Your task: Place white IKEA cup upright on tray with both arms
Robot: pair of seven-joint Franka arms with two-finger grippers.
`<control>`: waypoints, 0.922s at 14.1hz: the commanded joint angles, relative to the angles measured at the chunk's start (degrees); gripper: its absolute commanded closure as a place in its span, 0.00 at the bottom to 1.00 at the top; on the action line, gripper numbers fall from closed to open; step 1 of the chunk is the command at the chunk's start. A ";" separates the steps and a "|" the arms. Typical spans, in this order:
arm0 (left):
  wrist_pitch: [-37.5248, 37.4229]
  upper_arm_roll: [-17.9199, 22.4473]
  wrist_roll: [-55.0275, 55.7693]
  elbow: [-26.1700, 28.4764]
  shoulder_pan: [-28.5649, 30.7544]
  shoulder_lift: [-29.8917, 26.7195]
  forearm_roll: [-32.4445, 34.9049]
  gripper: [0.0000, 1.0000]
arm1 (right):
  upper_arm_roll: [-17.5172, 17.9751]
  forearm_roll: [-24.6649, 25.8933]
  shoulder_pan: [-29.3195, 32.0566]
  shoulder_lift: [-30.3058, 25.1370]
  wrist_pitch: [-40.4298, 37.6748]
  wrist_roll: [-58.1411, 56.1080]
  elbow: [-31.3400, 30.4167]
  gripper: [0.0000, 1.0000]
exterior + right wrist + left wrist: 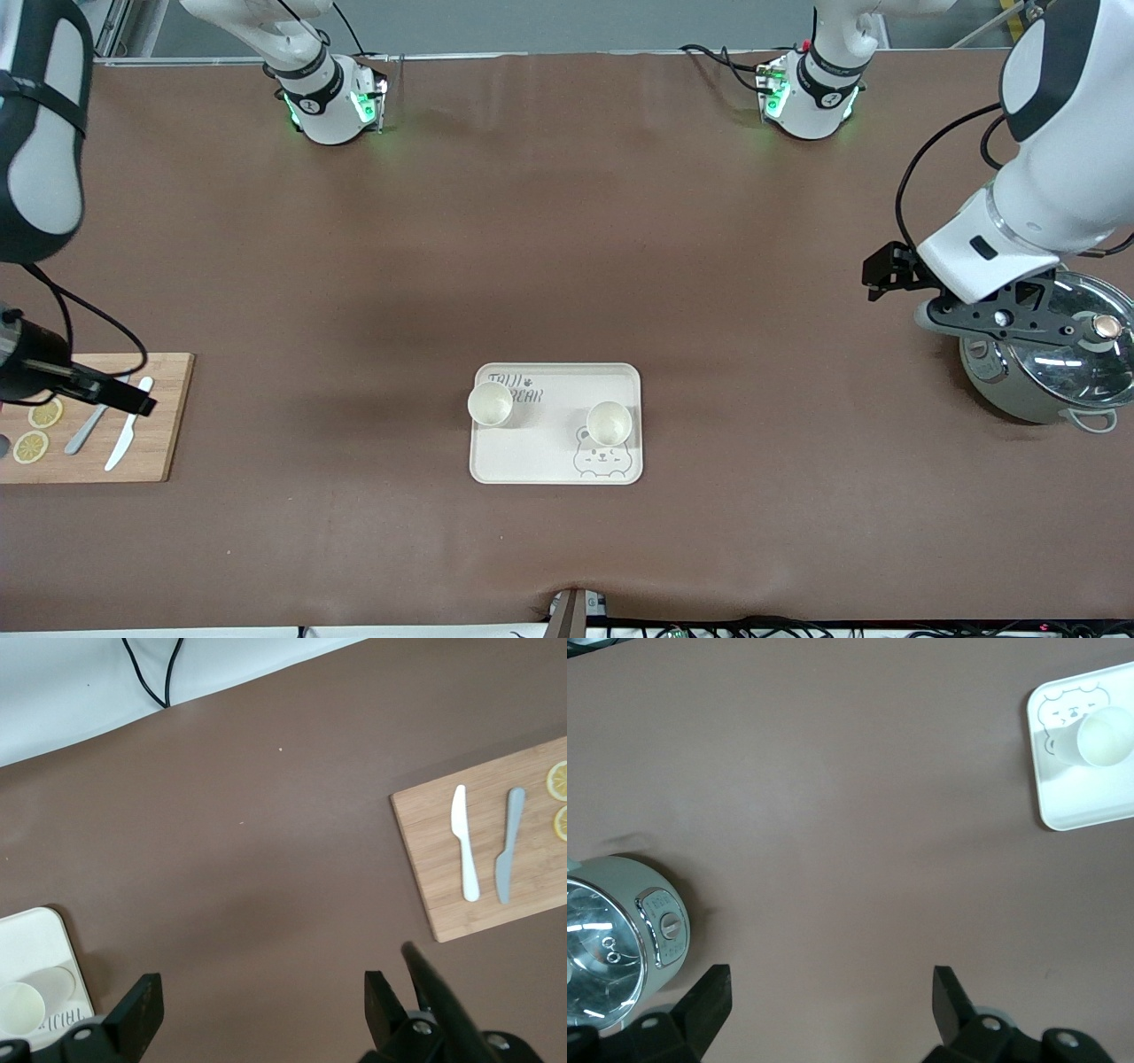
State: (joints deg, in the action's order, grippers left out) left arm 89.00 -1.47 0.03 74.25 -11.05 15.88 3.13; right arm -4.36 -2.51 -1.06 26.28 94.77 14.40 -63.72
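Observation:
The cream tray (549,452) with bear lettering lies mid-table, near the front camera. Two white cups stand upright on it, one (490,403) toward the right arm's end and one (609,423) toward the left arm's end. My left gripper (886,273) is open and empty over bare table beside the pot. Its wrist view (833,992) shows the tray (1081,806) with one cup (1106,735). My right gripper (133,403) is open and empty over bare table between the tray and the cutting board. Its wrist view (264,997) shows the tray's corner (35,935) and a cup (19,1008).
A wooden cutting board (151,443) at the right arm's end holds two knives (124,434) and lemon slices (31,446). A steel pot with a glass lid (1054,372) stands at the left arm's end, partly under the left arm's hand.

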 commanded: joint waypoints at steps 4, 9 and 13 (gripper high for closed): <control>1.70 -0.29 0.06 0.29 0.51 0.20 0.92 0.00 | 1.11 0.32 1.50 -13.08 0.68 -4.46 -13.43 0.00; 2.14 -0.03 0.06 0.29 0.68 0.11 -0.49 0.00 | 1.02 0.49 1.67 -19.68 0.68 -8.85 -19.15 0.00; 2.14 -0.03 0.23 0.29 0.68 0.20 -1.89 0.00 | 1.02 1.11 3.43 -21.09 0.51 -14.04 -20.30 0.00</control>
State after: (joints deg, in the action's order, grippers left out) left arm 90.64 -1.49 0.03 74.25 -10.52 16.51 2.75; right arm -4.27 -2.11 0.45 7.37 94.61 3.14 -81.23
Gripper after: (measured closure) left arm 0.000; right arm 0.000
